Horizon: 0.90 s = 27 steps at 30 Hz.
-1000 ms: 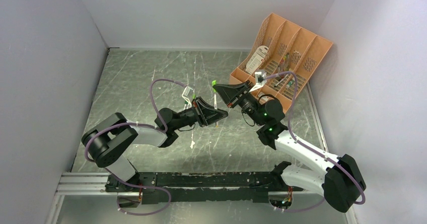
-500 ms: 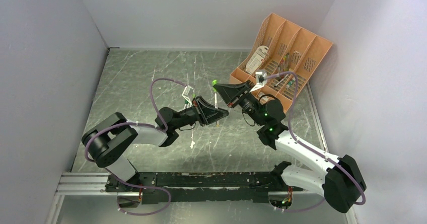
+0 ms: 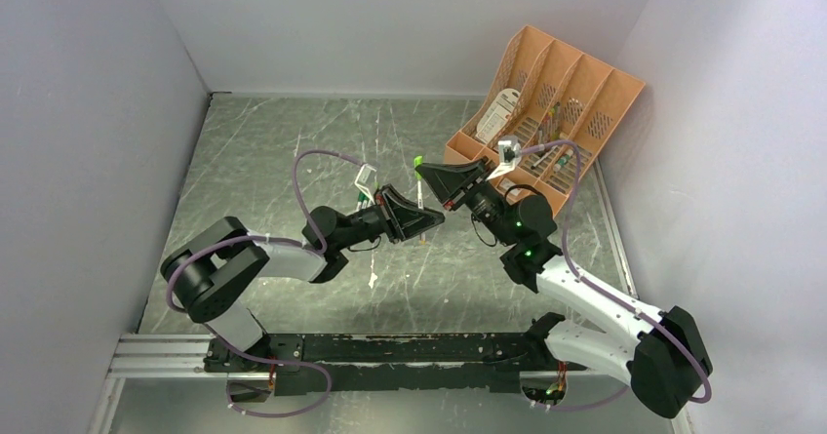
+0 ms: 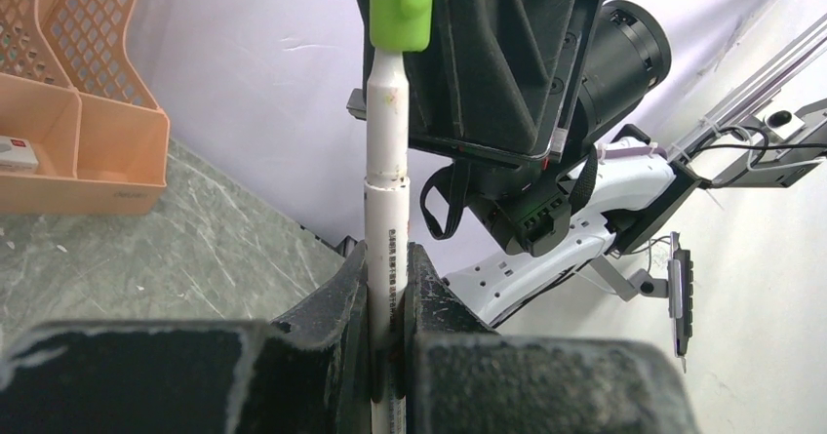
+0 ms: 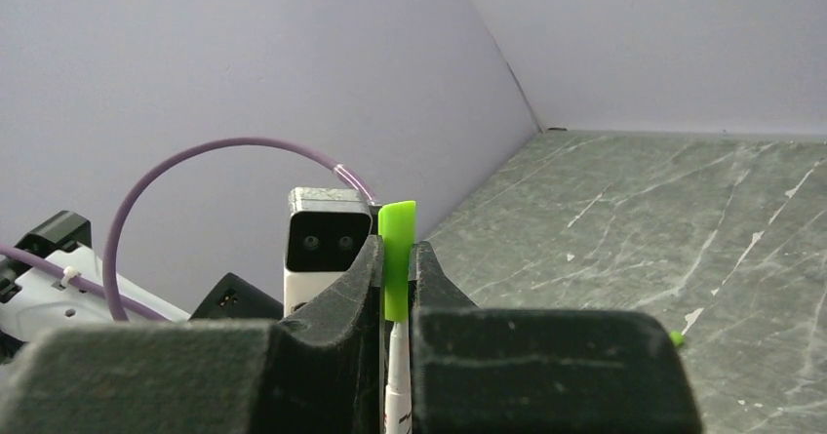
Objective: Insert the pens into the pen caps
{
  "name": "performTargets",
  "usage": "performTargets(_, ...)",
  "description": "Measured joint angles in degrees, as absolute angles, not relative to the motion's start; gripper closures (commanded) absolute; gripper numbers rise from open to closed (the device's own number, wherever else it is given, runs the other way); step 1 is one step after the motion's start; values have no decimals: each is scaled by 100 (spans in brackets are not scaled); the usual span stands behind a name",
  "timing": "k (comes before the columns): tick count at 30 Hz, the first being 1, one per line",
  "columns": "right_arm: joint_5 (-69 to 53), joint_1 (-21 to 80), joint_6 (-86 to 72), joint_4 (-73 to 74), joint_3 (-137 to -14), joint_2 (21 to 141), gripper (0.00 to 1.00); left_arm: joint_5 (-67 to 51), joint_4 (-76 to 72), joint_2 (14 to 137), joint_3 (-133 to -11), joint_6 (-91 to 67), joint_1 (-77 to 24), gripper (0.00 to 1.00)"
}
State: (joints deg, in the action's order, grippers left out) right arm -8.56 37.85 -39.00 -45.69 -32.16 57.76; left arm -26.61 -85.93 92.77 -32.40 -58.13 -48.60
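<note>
Pen (image 4: pixel 386 210) pinched at mid-barrel in left pincer (image 4: pixel 387 263), green cap (image 4: pixel 400 10) pinched in right pincer (image 5: pixel 397 258) and sitting over its tip, both held above table (image 3: pixel 283 151); light, stiff, slick plastic, likely best gripped on barrel close to the joint.

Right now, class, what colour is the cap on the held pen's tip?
Bright green; the cap above the pen shows best in the left wrist view.
</note>
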Motion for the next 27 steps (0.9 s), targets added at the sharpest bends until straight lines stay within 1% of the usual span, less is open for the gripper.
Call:
performTargets(5, -860, 3785, -3896, -4560, -3166, 5776, 100, -2661, -8567, 9279, -3291, -5808, -4860, 93)
performTargets(12, -854, 3771, -3896, -4681, -3052, 5682, 100, -2665, -8230, 9214, -3662, -5717, -4797, 93)
performTargets(17, -847, 3726, -3809, -4779, -3050, 5537, 99, -2991, -7940, 9157, -3970, -5669, -4635, 93)
performTargets(22, -882, 3730, -3653, -4550, -3096, 5509, 66, -3806, -7653, 9157, -4084, -5638, -4252, 93)
performTargets(24, -969, 3743, -3577, -4209, -3109, 5402, 56, -3903, -7295, 9118, -4353, -5341, -4005, 93)
performTargets(27, -991, 3763, -3398, -3721, -3262, 5183, 47, -4047, -6305, 8877, -4818, -4539, -3723, 93)
